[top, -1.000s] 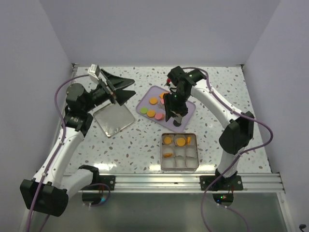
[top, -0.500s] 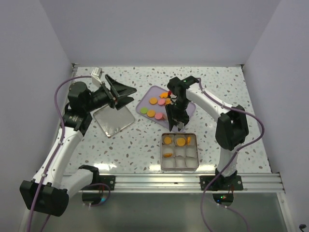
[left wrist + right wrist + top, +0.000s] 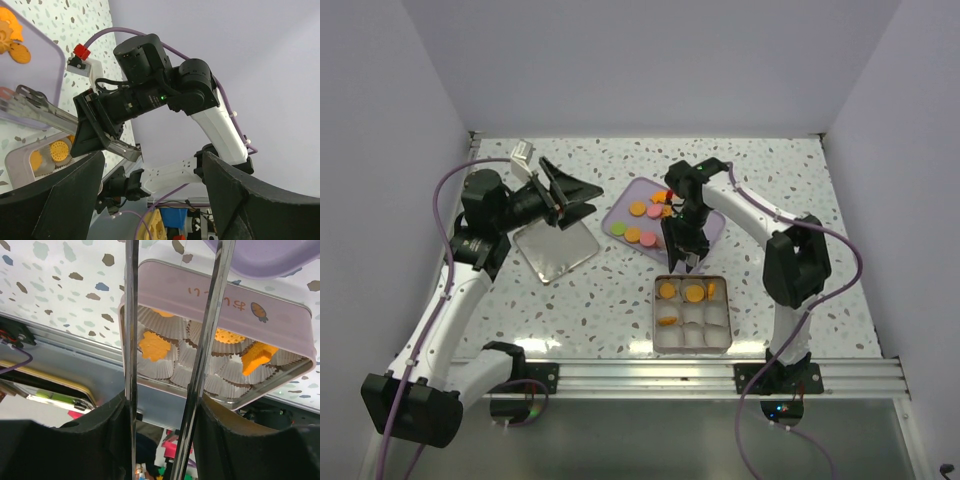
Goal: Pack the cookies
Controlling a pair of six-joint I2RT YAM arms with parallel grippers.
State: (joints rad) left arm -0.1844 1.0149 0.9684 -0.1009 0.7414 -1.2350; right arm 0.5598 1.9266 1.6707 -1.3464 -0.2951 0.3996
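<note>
Midway through the packing, my right gripper (image 3: pixel 682 258) hangs over the seam between the lilac tray (image 3: pixel 270 255) and the divided tin (image 3: pixel 165 290). Its two long thin blades stand partly apart and point down, but their tips fall outside my wrist view, so I cannot tell whether a cookie is pinched between them. My left gripper (image 3: pixel 588 198) is spread wide with nothing in it, raised above the table well to the left, just past the square metal lid (image 3: pixel 555 250). Most of the cookies (image 3: pixel 633 235) lie flat and close together on the tray in orange, pink and green. A few orange ones sit in white paper cups (image 3: pixel 160 322) in the tin, along the row nearest the tray and one in the row behind it. I judge these discs to be light, thin and stiff, probably brittle at their scalloped rims, and smooth enough to skate across the tray if nudged. The place to take one is across its width, a blade on each opposite edge, with only enough squeeze to lift it. Too much could chip it, and too little could let it slip before it reaches a cup. One at the outside of the cluster should give the blades most room.
</note>
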